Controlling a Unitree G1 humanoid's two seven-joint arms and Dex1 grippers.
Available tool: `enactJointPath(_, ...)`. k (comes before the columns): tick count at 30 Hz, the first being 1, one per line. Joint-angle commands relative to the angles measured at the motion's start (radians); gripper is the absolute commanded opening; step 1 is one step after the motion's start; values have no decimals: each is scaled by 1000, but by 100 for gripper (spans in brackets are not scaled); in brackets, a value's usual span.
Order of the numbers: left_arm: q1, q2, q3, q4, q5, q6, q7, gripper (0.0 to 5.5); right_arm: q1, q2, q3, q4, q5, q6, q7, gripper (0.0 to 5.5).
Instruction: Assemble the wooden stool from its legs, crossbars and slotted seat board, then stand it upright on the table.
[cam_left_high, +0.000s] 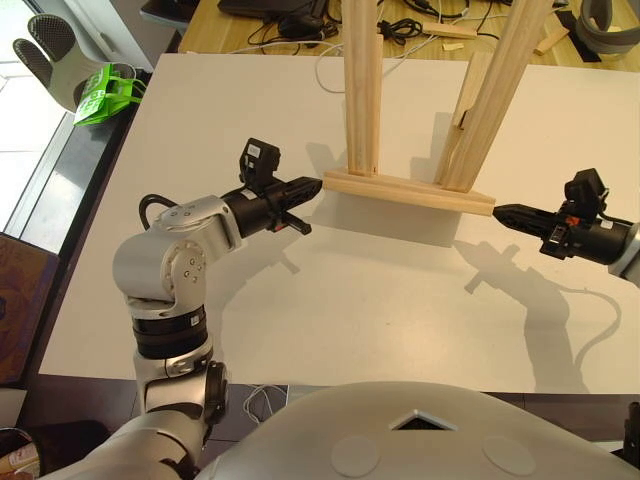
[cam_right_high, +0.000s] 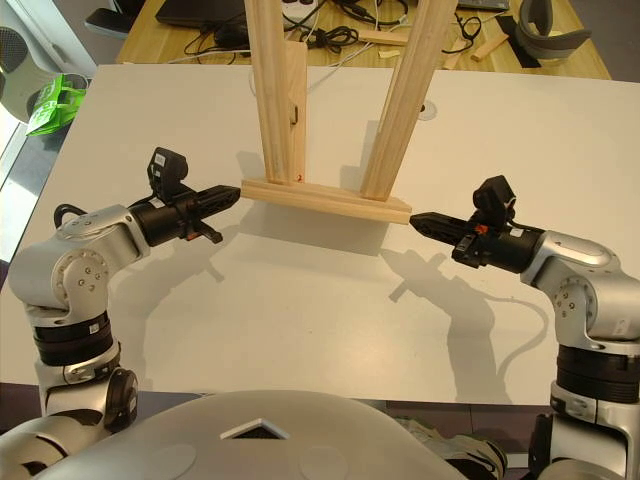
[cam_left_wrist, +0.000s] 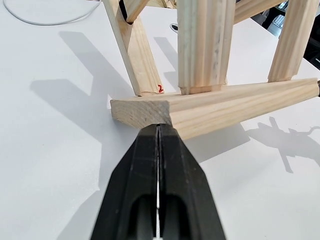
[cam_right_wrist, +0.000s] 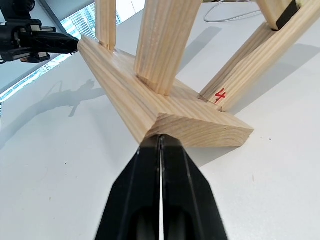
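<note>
Stool (cam_right_high: 330, 110) is held upside down above the worktop (cam_right_high: 300, 320), its seat board (cam_right_high: 325, 200) between left claw (cam_right_high: 232, 191) and right claw (cam_right_high: 418, 218), both closed, tips touching its ends; uneven pushing could make it slip or topple.

**Quick headcount, stool edition**

One seat board (cam_left_high: 408, 191), and it's held above one white table (cam_left_high: 250, 300). Four legs (cam_left_high: 362, 90) stick up out of the board, two toward each end; the wrist views are the easiest place to count them. Grippers: two, the left gripper (cam_left_high: 318, 186) and the right gripper (cam_left_high: 500, 211). The desk (cam_left_high: 230, 35) behind has two loose wood offcuts (cam_left_high: 448, 30). One green bag (cam_left_high: 108, 92) too. The cables (cam_left_high: 400, 25) are too tangled to count.
</note>
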Motion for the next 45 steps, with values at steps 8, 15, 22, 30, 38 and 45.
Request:
enactJointPath(8, -54, -97, -59, -79, -186, 14, -79, 1, -62, 54, 43, -87, 123, 37, 29, 0)
enactJointPath(15, -63, -110, -41, -96, -211, 24, -81, 1, -74, 55, 35, -113, 147, 67, 26, 0)
enactJointPath(22, -62, -113, -37, -105, -218, 30, -87, 1, -72, 50, 34, -124, 155, 83, 31, 0)
enactJointPath(30, -59, -114, -33, -115, -227, 34, -93, 1, -69, 43, 25, -133, 182, 101, 31, 0)
enactJointPath(38, -52, -106, -33, -123, -240, 38, -99, 1, -63, 39, 26, -140, 191, 111, 32, 0)
enactJointPath(45, -16, -62, -70, -99, -180, -7, -107, 1, -45, 30, 40, -109, 128, 61, 26, 0)
